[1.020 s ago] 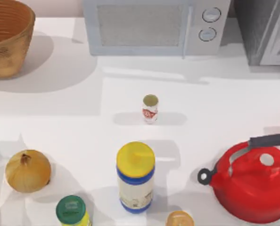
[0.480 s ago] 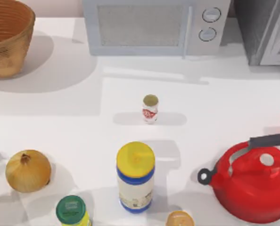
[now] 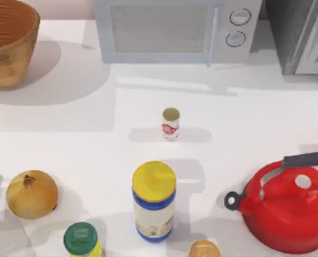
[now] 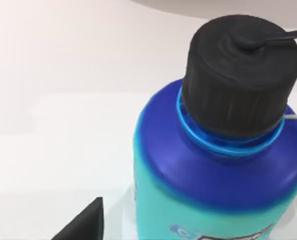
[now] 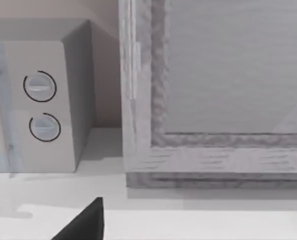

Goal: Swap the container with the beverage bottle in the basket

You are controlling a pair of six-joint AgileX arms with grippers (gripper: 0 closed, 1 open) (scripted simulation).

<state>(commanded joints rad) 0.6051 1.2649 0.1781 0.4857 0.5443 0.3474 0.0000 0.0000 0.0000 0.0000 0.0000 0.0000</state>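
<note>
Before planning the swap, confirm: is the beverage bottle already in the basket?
No, the beverage bottle stands on the table, apart from the basket.

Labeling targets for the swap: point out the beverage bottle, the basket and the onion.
beverage bottle [image 3: 170,128]: top view, red label.
basket [image 3: 9,67]: top view, outer woven wall.
onion [image 3: 31,195]: top view, middle of its skin.
</note>
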